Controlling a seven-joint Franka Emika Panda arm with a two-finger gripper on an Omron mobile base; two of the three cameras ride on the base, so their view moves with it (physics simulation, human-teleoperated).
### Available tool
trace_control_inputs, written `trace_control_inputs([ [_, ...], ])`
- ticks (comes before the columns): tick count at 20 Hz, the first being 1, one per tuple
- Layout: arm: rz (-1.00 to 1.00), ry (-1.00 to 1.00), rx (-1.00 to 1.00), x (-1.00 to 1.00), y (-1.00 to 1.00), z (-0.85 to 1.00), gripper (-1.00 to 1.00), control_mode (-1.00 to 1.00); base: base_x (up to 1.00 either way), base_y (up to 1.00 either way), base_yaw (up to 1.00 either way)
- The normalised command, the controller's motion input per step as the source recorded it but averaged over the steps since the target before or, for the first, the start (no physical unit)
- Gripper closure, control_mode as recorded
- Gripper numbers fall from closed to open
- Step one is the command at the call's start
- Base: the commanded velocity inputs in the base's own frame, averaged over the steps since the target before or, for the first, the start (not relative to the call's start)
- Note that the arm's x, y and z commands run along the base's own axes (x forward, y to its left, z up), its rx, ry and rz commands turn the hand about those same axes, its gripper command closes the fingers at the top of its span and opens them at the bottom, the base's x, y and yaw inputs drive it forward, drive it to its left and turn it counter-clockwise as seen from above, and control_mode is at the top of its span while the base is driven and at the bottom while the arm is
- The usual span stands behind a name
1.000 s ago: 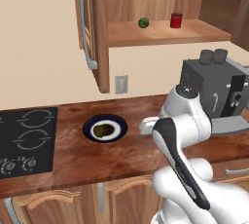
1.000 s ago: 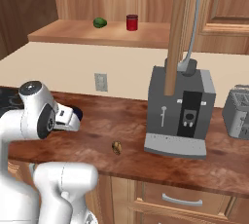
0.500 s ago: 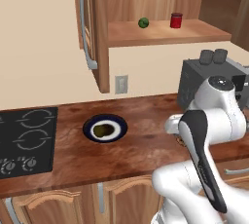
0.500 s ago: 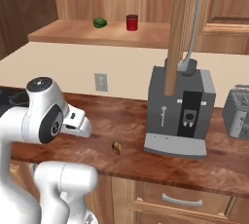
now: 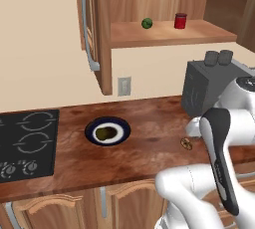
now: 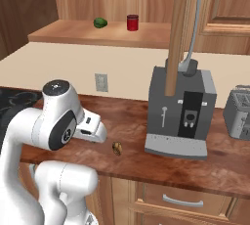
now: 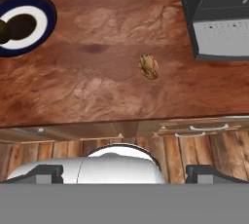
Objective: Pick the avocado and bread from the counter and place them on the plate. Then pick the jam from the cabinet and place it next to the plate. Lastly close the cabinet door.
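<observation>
The avocado [image 5: 104,133] lies on the blue-rimmed plate [image 5: 89,129] on the counter [image 5: 144,153]. The bread [image 5: 186,143] sits on bare wood further right, in front of the coffee machine. My gripper [image 7: 124,173] hangs open and empty above the counter's front edge. In the hand view the bread [image 7: 149,66] is ahead and slightly right of it, and the plate [image 7: 29,4] with the avocado [image 7: 3,31] is at upper left. From the right base view the gripper [image 6: 97,131] is just left of the bread [image 6: 116,148]. The jam [image 5: 180,20] stands on the cabinet [image 5: 169,33] shelf, and the cabinet door [image 5: 92,29] is swung open.
A grey coffee machine [image 6: 180,111] stands right of the bread, with a toaster [image 6: 239,116] beyond it. The open door's edge [image 6: 181,33] hangs in front of the coffee machine. A green ball [image 5: 147,23] sits left of the jam. A black stovetop [image 5: 25,143] is at the counter's left.
The arm has swung right, away from above the plate and toward the bread. Its jaws stayed open. The avocado, bread and jam have not moved.
</observation>
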Motion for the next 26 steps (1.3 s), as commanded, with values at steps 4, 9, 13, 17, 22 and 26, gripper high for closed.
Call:
trace_control_inputs([
  [4, 0.0, 0.0, 0.0, 0.01, -0.11, 0.0, -1.0, -1.0, 0.0, 0.0, 0.0],
  [9, 0.0, 0.02, 0.0, 0.15, -0.02, 0.0, -1.0, -1.0, 0.0, 0.0, 0.0],
  [13, 0.0, 0.05, 0.0, 0.2, -0.08, 0.0, -1.0, -1.0, 0.0, 0.0, 0.0],
  [17, 0.0, 0.07, 0.0, 0.17, -0.11, 0.0, -1.0, -1.0, 0.0, 0.0, 0.0],
  [22, 0.03, 0.06, -0.01, 0.18, -0.08, -0.04, -1.0, -1.0, 0.0, 0.0, 0.0],
  [26, 0.08, 0.05, -0.04, 0.2, -0.02, -0.17, -1.0, -1.0, 0.0, 0.0, 0.0],
])
